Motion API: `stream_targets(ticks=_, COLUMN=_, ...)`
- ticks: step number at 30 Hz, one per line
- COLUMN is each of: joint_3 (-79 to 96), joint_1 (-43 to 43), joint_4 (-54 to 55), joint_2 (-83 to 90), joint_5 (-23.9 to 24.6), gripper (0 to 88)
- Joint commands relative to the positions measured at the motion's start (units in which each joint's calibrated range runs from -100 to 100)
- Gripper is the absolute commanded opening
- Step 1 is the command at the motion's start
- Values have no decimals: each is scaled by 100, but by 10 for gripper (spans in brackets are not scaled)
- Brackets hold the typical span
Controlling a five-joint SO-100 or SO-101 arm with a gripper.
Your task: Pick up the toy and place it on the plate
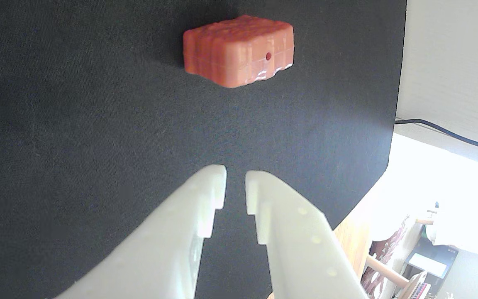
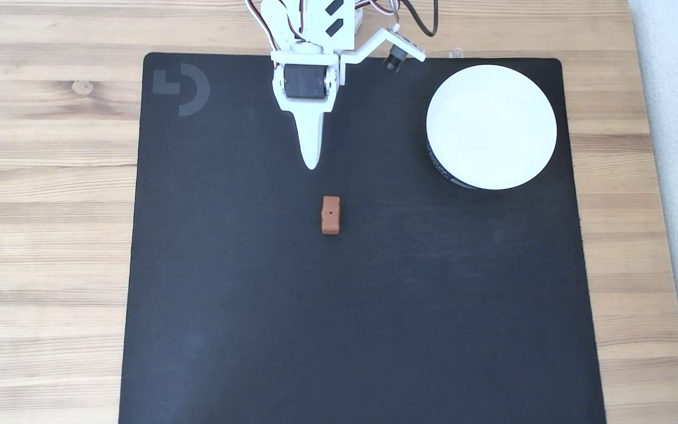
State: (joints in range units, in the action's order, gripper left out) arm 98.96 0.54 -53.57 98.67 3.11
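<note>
Judging from the scene, nothing is yet done: the toy lies ungrasped mid-mat, the gripper is held short of it with jaws barely parted, and the plate near the mat's far right corner is empty.

Wood table w/ black mat; toy, plate on mat.

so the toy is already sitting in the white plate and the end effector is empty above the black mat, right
Not quite. The toy lies on the black mat, not in the white plate, which stands apart from it at the mat's upper right in the fixed view. The rest holds: the end effector is empty above the mat.
</note>
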Motion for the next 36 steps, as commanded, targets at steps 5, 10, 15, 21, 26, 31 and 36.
stream_targets(ticks=5, joint_3=41, joint_1=34, joint_4=-12, joint_2=75, joint_5=-14, gripper=23)
stream_targets(ticks=10, joint_3=41, joint_1=34, joint_4=-12, joint_2=75, joint_5=-14, gripper=23)
stream_targets(ticks=15, joint_3=41, joint_1=34, joint_4=-12, joint_2=75, joint_5=-9, gripper=23)
stream_targets(ticks=21, joint_3=50, joint_1=9, joint_4=-12, joint_2=75, joint_5=-14, gripper=23)
stream_targets(ticks=26, joint_3=50, joint_1=-16, joint_4=-12, joint_2=75, joint_5=-14, gripper=23)
stream_targets(ticks=31, joint_3=50, joint_1=-25, joint_4=-12, joint_2=75, joint_5=-14, gripper=23)
stream_targets(ticks=36, joint_3=50, joint_1=50, joint_4=-12, joint_2=83, joint_5=12, gripper=23)
